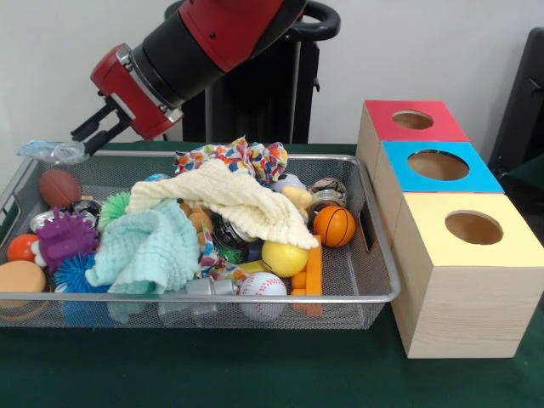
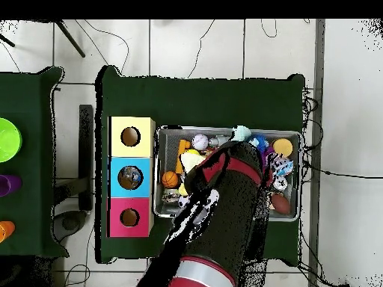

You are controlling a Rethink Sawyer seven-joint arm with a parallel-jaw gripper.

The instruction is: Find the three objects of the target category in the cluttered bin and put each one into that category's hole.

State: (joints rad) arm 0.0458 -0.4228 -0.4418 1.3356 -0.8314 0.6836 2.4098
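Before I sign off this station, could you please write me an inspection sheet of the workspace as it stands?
Surface: green table cover, bare in front of the bin.
Job's things: wire bin heaped with toys; three wooden boxes beside it with round holes, red-topped box, blue-topped box, yellow-topped box.
Clutter: cream cloth, mint cloth, patterned cloth, basketball, baseball, yellow ball, purple spiky toy.
Hand: hand above the bin's far corner, beside a clear plastic item; grip cannot be told.
Cables: thin cables on the floor around the table.
Surroundings: light tiled floor; second green table with coloured items.
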